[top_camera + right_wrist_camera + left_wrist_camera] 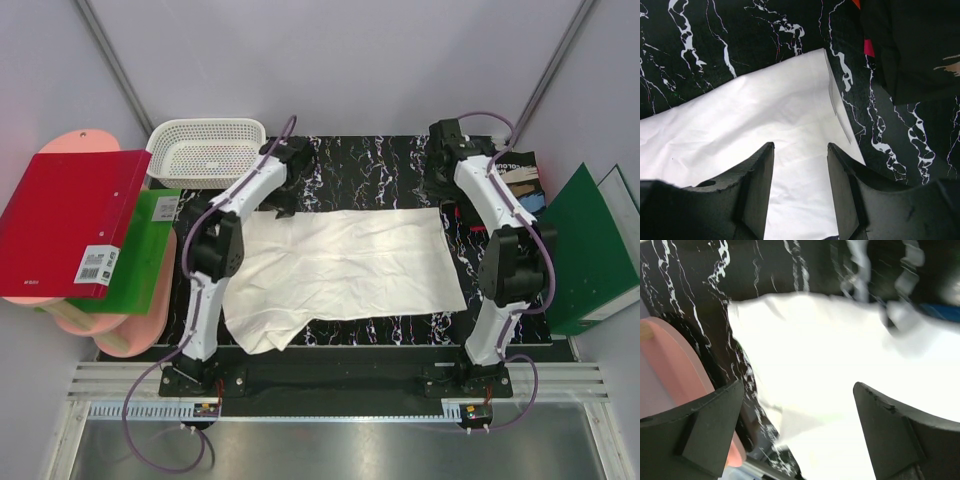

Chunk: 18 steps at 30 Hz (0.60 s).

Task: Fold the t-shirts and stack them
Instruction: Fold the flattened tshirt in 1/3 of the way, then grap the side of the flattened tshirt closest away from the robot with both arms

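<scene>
One white t-shirt (340, 265) spread, one black t-shirt (915, 50) beside; left gripper (797, 387) wide, right gripper (801, 147) half-open, both empty.

On my left wrist camera the soft white cloth t-shirt (840, 375) was smeared and blown out. The black printed cloth t-shirt (912, 45) ran off the right wrist picture's edge. I couldn't read the small white label (97, 263) on the stiff red binder (60, 210).

White t-shirt (340, 265), black table (380, 170) (white marble veining), red binder (65, 225)
</scene>
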Available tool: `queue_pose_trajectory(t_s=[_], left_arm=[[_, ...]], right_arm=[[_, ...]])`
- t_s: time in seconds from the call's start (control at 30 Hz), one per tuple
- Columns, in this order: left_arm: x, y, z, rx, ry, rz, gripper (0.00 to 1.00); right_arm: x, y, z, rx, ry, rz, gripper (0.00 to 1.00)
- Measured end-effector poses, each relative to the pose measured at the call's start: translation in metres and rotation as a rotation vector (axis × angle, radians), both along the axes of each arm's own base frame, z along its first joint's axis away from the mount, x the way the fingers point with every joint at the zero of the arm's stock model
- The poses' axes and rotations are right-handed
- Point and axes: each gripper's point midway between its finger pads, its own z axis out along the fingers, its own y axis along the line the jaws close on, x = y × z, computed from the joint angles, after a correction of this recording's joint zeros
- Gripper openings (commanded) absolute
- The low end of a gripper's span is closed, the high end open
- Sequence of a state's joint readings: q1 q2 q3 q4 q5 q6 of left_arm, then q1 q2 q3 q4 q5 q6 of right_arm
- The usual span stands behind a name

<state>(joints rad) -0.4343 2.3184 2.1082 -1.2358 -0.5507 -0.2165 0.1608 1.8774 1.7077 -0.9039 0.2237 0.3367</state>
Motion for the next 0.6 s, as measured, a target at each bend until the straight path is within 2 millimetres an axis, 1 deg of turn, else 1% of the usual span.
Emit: queue_pose_trajectory(t_s=[0.1, 0.17, 0.23, 0.27, 0.3, 0.33, 0.4, 0.43, 0.5, 0.53, 0.57, 0.6], left_arm=[[-0.028, -0.026, 0.056, -0.132, -0.105, -0.069, 0.99], [-0.056, -0.035, 0.091, -0.230, -0.167, -0.117, 0.99], [-0.082, -0.036, 0.110, -0.322, -0.198, -0.142, 0.94], [-0.100, -0.033, 0.114, -0.366, -0.194, -0.141, 0.92], [-0.112, -0.030, 0.113, -0.391, -0.180, -0.139, 0.92], [-0.126, -0.029, 0.105, -0.427, -0.161, -0.132, 0.92], [-0.158, -0.024, 0.080, -0.457, -0.073, -0.105, 0.93], [-0.175, -0.022, 0.062, -0.476, -0.019, -0.088, 0.93], [-0.218, -0.016, 0.026, -0.487, 0.121, -0.044, 0.95], [-0.237, -0.013, 0.012, -0.490, 0.179, -0.022, 0.96], [-0.255, -0.010, 0.003, -0.496, 0.226, -0.001, 0.97], [-0.268, -0.008, -0.002, -0.507, 0.255, 0.017, 0.99]], right_arm=[[-0.008, -0.001, 0.004, 0.001, -0.003, -0.002, 0.54], [-0.016, -0.002, 0.003, 0.003, 0.002, -0.006, 0.54], [-0.026, -0.003, 0.000, 0.006, 0.014, -0.011, 0.54], [-0.033, -0.003, -0.002, 0.013, 0.023, -0.017, 0.54], [-0.038, -0.004, -0.003, 0.016, 0.033, -0.022, 0.54], [-0.046, -0.004, -0.005, 0.021, 0.045, -0.031, 0.54], [-0.061, -0.003, -0.008, 0.046, 0.065, -0.059, 0.53], [-0.072, -0.002, -0.010, 0.065, 0.081, -0.080, 0.53], [-0.100, 0.000, -0.016, 0.119, 0.111, -0.130, 0.51], [-0.117, 0.001, -0.018, 0.152, 0.128, -0.157, 0.51], [-0.133, 0.002, -0.021, 0.187, 0.139, -0.195, 0.51], [-0.149, 0.001, -0.024, 0.226, 0.149, -0.235, 0.50]])
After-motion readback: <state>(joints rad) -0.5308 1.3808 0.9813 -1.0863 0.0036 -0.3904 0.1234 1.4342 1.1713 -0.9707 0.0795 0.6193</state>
